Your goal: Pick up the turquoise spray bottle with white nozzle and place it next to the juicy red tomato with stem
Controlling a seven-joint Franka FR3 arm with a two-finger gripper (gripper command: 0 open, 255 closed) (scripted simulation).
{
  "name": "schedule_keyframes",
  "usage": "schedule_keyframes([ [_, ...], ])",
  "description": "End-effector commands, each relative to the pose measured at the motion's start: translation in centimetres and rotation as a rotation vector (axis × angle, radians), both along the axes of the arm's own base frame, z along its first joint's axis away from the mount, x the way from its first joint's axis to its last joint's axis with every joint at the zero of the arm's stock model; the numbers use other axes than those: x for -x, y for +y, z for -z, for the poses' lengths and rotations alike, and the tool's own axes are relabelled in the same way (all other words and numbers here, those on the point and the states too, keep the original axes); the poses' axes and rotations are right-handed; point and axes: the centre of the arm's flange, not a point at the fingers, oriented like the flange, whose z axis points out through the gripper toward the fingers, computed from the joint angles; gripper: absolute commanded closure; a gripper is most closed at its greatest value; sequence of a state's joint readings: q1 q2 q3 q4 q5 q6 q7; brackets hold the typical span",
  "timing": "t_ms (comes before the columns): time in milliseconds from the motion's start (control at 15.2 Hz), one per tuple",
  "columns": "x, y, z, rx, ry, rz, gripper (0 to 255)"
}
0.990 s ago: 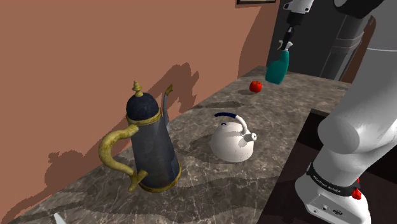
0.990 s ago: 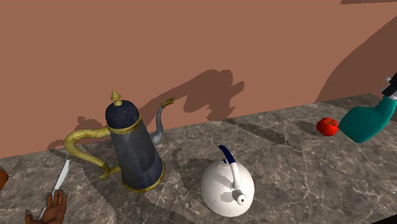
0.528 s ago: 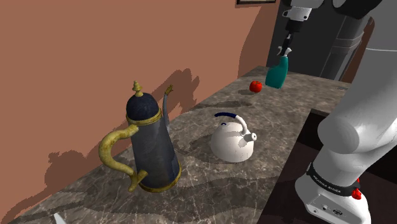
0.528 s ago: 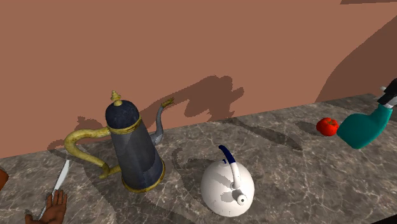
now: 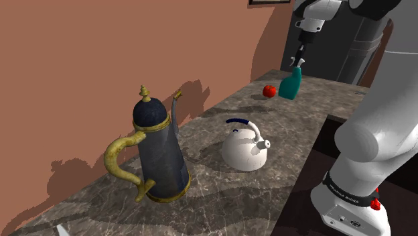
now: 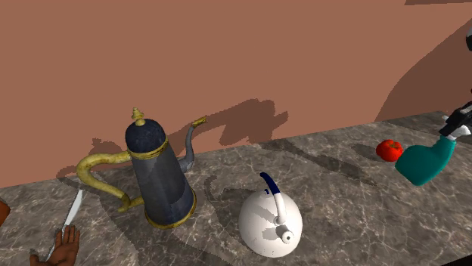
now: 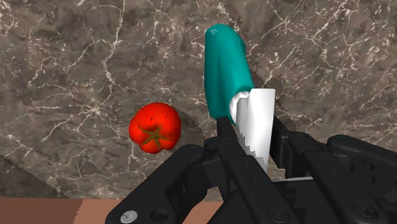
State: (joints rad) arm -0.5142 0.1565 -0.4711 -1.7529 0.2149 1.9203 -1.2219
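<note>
Tool point(image 7: 253, 143) pinching the white nozzle of the turquoise spray bottle point(image 7: 224, 70); both black fingers pressed against the nozzle's sides, body of the bottle free below them.

Bottle hangs tilted off the tool, long axis running from the fingertips down toward the marble table point(image 5: 221, 194). Near upright in the shoulder view. In the second exterior view it leans, base swung toward that view's left and nozzle up to the right.

Position: far end of the table, base low over the marble. Whether the base actually touches the table, cannot tell.

Red tomato point(image 5: 269, 90) sits on the table just beside the bottle, on the shoulder view's left of it. Wrist view shows a narrow strip of bare marble between the two: near, not touching.

Judgement: carry looks finished and the placing spot is already right. What remains turns on the vertical line alone, tool above and base below. A short straight descent, then spread the fingers.

Risk: given the lean, the bottle may tip away from the tomato on release.
</note>
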Motion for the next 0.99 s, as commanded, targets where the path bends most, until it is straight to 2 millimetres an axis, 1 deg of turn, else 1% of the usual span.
schedule_keyframes([
  [0,-0.1,0.0,1.2,0.001,-0.001,0.000,255],
  [528,-0.1,0.0,5.5,0.001,-0.001,0.000,255],
  [924,-0.1,0.0,5.5,0.001,-0.001,0.000,255],
])
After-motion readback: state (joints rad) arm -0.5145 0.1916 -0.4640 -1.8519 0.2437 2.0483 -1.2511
